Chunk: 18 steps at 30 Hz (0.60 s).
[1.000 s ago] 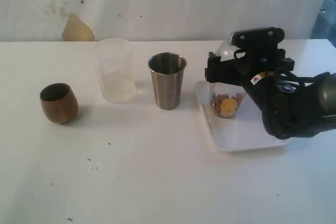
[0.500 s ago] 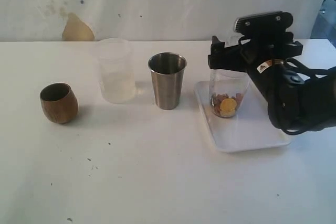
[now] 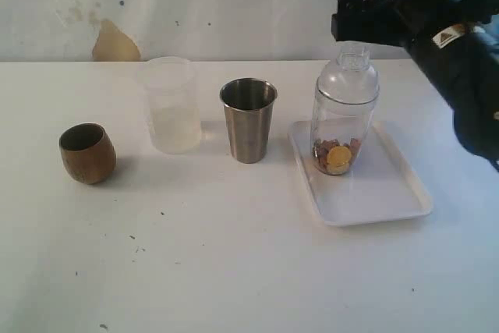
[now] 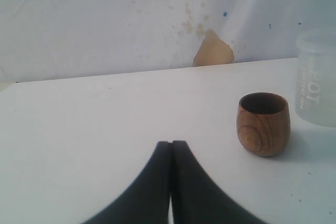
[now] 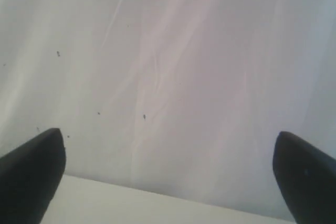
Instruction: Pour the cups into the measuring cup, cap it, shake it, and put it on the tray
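Setting: a white desk [image 3: 234,271] stands before a stained, whitish wall [image 3: 234,5].
Centre piece: the measuring cup [image 3: 343,126] stands upright on the tray [image 3: 390,193], toward its rear left part.
Cap: a clear dome lid [image 3: 348,79] sits on top of it.
Contents: brown and yellow pieces [image 3: 337,157] lie at its bottom.
Beside the tray: the steel tumbler [image 3: 249,121] stands upright just off the tray's left edge.
Further left: the frosted cup [image 3: 171,107] stands near the tumbler, and the wooden cup [image 3: 87,153] sits close to the frosted one, on its left.
Above: the right hand [image 5: 168,174] hangs higher than the lid and clear of it. It is released, fingers spread wide, with only wall between them.
Far side: the left hand [image 4: 171,182] is clenched on nothing, well above the desk, away from the wooden cup.
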Available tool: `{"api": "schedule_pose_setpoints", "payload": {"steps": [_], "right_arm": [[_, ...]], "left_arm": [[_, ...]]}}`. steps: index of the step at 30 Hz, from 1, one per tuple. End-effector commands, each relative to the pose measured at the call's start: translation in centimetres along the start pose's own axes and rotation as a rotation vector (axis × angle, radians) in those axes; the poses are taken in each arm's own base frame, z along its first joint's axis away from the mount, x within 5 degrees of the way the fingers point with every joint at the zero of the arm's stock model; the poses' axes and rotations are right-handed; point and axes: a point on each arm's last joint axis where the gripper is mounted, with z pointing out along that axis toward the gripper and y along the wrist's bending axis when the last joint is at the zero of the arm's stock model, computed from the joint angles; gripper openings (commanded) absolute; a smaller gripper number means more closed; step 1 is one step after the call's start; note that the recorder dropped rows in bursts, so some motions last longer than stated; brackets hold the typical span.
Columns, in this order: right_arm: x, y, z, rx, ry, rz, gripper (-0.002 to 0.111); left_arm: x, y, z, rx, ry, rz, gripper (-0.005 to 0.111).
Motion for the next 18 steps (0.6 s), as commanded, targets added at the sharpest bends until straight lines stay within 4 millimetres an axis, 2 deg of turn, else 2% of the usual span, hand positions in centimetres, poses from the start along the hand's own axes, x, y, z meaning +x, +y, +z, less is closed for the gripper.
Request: {"api": "schedule_pose_setpoints", "payload": {"steps": [1,6,11,14,18], "right_arm": [[-3.6,-0.8,-2.5,-0.045,0.005,-0.023,0.105],[-6.7,-1.4,-6.1,-0.132,0.047,0.007,0.097],[-9.7,-2.3,-9.3,-0.141,-0.041,0.026,0.084],[-11.2,-2.9,-11.1,-0.147,-0.087,0.036,0.064],[-12.4,-3.3,-13.5,-0.173,-0.111,0.042,0.021]], "left_arm": [[0.1,0.0,0.0,-0.003,-0.009,0.006,0.0],[0.1,0.0,0.0,-0.003,-0.009,0.006,0.0],[0.1,0.0,0.0,-0.003,-0.009,0.006,0.0],[0.1,0.0,0.0,-0.003,-0.009,0.006,0.0],[0.1,0.0,0.0,-0.003,-0.009,0.006,0.0]]}}
